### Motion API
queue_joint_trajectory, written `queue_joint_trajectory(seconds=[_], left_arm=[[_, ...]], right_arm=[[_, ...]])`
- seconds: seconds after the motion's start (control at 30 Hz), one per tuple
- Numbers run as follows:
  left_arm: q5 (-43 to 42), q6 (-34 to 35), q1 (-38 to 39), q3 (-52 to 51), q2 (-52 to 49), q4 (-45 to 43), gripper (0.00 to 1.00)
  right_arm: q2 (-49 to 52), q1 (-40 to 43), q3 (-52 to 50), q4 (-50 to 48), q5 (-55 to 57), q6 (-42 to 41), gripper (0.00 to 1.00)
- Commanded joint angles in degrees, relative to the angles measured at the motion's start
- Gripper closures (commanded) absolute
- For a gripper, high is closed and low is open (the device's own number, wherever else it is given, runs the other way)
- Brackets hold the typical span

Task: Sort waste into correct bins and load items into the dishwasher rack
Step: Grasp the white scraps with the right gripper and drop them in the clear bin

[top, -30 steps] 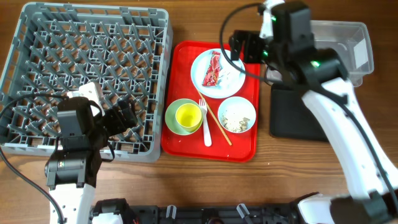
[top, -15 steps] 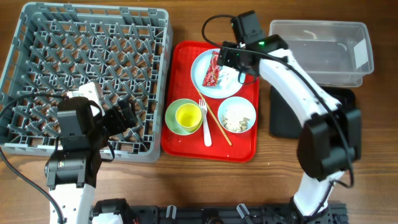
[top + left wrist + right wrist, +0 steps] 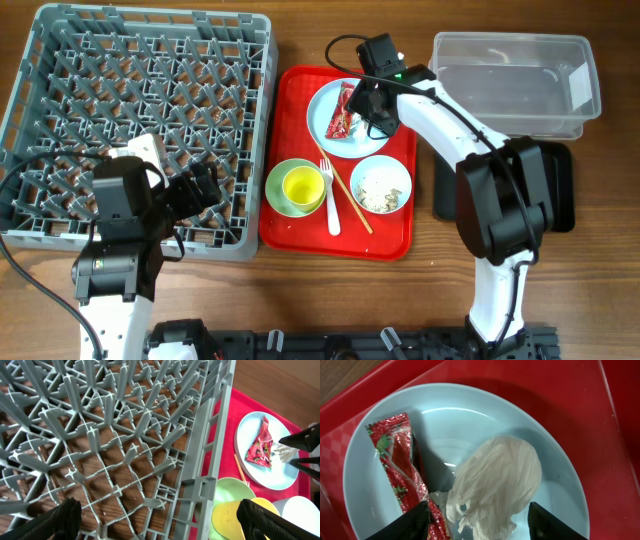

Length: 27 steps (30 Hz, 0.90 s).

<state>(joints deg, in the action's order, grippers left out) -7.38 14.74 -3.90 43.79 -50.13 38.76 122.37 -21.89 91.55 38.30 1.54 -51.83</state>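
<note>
My right gripper (image 3: 372, 108) is open, low over the light blue plate (image 3: 332, 140) on the red tray. In the right wrist view its fingers (image 3: 410, 522) straddle a crumpled white paper scrap (image 3: 495, 482), with the red wrapper (image 3: 402, 472) beside the left finger. The light blue bowl (image 3: 381, 185) holds rice-like crumbs. A yellow cup (image 3: 302, 186) sits in the pale green bowl (image 3: 280, 195). A white fork (image 3: 329, 195) and chopsticks (image 3: 348, 192) lie between the bowls. My left gripper (image 3: 200, 188) is open over the grey rack's (image 3: 60, 60) front right part, empty.
The red tray (image 3: 400, 235) lies between the rack and the bins. A clear tub (image 3: 515, 85) stands at the back right, with a flat black tray (image 3: 555, 190) in front of it, partly under my right arm. Bare wood table runs along the front.
My right arm came down to the plate; its open fingers now sit around the paper scrap. The left arm has not moved.
</note>
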Motion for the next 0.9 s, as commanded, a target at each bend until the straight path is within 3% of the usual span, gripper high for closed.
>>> queue_joint_trajectory(seconds=[0.0, 0.2, 0.33, 0.53, 0.67, 0.87], left_arm=[[-0.5, 0.5, -0.3, 1.2, 0.5, 0.1, 0.0], [-0.5, 0.5, -0.3, 1.2, 0.5, 0.1, 0.0], [-0.5, 0.5, -0.3, 1.2, 0.5, 0.1, 0.0], [-0.5, 0.5, -0.3, 1.2, 0.5, 0.1, 0.0], [-0.5, 0.5, -0.3, 1.2, 0.5, 0.1, 0.0], [-0.5, 0.5, -0.3, 1.2, 0.5, 0.1, 0.0]], right_arm=[[2.0, -0.2, 0.6, 0.1, 0.9, -2.5, 0.45], [2.0, -0.2, 0.6, 2.7, 4.1, -2.3, 0.69], [2.0, -0.2, 0.6, 4.3, 4.4, -2.3, 0.96], [-1.1, 0.2, 1.8, 4.4, 3.5, 4.2, 0.96], [-7.4, 1.6, 2.8, 4.5, 5.4, 10.0, 0.96], [-18.6, 7.0, 2.8, 5.7, 12.4, 12.1, 0.96]])
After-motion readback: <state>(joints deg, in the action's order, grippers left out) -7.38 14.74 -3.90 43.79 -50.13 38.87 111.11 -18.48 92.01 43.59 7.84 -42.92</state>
